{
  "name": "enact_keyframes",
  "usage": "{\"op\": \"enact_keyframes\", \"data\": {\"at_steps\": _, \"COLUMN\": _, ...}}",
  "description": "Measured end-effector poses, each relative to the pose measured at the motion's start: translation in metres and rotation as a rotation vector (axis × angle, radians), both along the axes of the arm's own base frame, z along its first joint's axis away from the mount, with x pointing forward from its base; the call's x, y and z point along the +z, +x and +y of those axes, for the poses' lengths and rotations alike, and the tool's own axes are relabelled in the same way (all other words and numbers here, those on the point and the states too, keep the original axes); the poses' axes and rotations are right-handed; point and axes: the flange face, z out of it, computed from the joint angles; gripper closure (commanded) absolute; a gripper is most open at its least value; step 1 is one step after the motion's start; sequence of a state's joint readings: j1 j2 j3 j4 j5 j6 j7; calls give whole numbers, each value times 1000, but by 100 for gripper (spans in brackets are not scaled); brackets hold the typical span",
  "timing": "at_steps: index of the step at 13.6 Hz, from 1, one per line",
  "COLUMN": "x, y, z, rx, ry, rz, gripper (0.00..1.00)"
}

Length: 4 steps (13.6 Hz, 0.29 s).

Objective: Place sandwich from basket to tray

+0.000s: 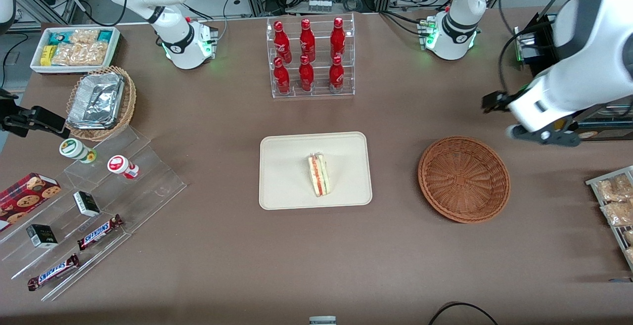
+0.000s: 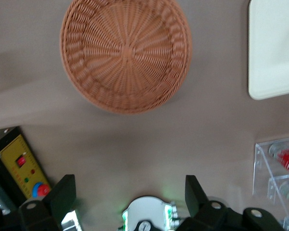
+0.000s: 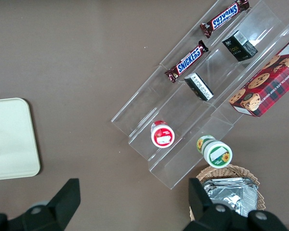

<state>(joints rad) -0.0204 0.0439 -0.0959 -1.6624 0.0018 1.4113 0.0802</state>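
Observation:
The sandwich (image 1: pixel 319 174), a pale wedge with a red and green stripe, lies on the cream tray (image 1: pixel 282 166) at mid-table. One corner of the tray (image 2: pixel 274 48) shows in the left wrist view. The reddish-brown wicker basket (image 1: pixel 464 179) stands beside the tray toward the working arm's end, and nothing lies in the basket (image 2: pixel 125 53). My gripper (image 1: pixel 494 102) hangs raised above the table, a little farther from the front camera than the basket. The gripper (image 2: pixel 130 192) is open, its fingers (image 2: pixel 62 195) wide apart with nothing between them.
A clear rack of red bottles (image 1: pixel 312 58) stands farther back than the tray. Bagged snacks (image 1: pixel 613 201) lie at the working arm's end. A clear stepped stand (image 1: pixel 99 191), a tan basket of foil trays (image 1: pixel 101 100) and a white bin (image 1: pixel 74 48) sit toward the parked arm's end.

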Motion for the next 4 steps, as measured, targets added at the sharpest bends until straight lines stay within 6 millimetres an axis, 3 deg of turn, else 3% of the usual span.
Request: {"op": "enact_keyframes", "data": {"at_steps": 4, "x": 30, "y": -6, "z": 29, "rx": 15, "ry": 5, "rz": -16, "gripper": 0}}
